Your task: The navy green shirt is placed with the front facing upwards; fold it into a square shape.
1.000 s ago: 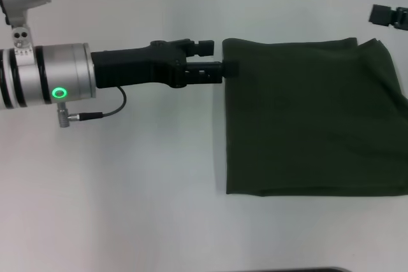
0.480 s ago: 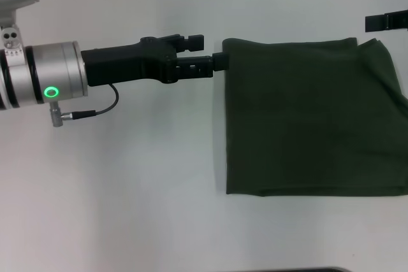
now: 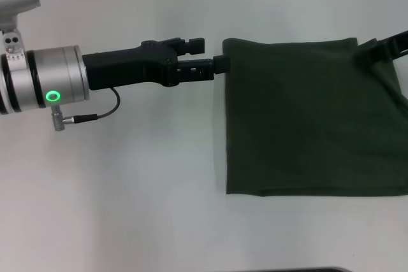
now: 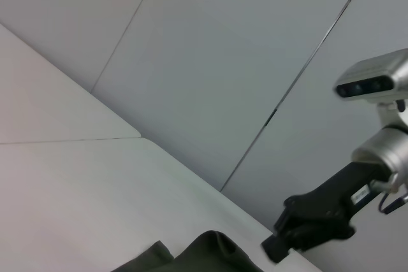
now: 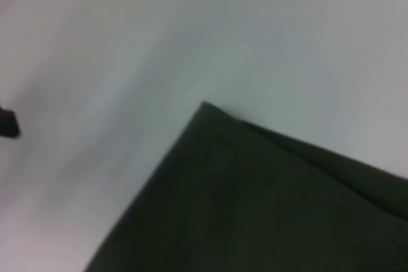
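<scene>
White tabletop (image 3: pixel 127 208), pale wall panels behind in left wrist view. Left gripper (image 3: pixel 213 55) fingers parted, lower tip hovering well above the far-left corner of the navy green shirt (image 3: pixel 306 119), nothing pinched. Shirt lies folded into a rough rectangle, centre-right, flat. Right gripper (image 3: pixel 392 46) sits at the far-right corner; its grip can't be told. Risk: any sideways pull snags that corner and drags the top layer, spoiling the fold.
</scene>
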`<act>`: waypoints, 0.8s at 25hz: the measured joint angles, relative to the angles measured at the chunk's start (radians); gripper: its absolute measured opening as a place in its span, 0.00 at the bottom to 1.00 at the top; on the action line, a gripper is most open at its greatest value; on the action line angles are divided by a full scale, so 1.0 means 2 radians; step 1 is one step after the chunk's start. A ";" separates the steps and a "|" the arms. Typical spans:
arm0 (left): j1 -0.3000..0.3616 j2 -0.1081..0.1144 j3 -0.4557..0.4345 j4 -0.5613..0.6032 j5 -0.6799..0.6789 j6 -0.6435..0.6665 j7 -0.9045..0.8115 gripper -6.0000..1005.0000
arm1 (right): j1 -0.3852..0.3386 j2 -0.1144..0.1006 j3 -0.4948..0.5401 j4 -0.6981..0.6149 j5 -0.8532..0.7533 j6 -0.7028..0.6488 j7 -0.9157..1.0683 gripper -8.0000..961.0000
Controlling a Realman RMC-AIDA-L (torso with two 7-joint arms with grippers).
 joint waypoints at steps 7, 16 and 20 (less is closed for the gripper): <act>0.002 -0.001 0.000 0.000 0.000 0.000 0.000 0.91 | 0.010 0.012 -0.049 0.001 -0.052 0.027 0.032 0.01; 0.004 -0.002 0.000 0.000 0.000 -0.001 0.004 0.91 | 0.004 0.013 -0.067 0.003 -0.073 0.055 0.063 0.01; 0.004 -0.002 0.000 0.000 0.000 -0.001 0.006 0.91 | -0.006 0.013 -0.062 0.002 -0.075 0.064 0.071 0.02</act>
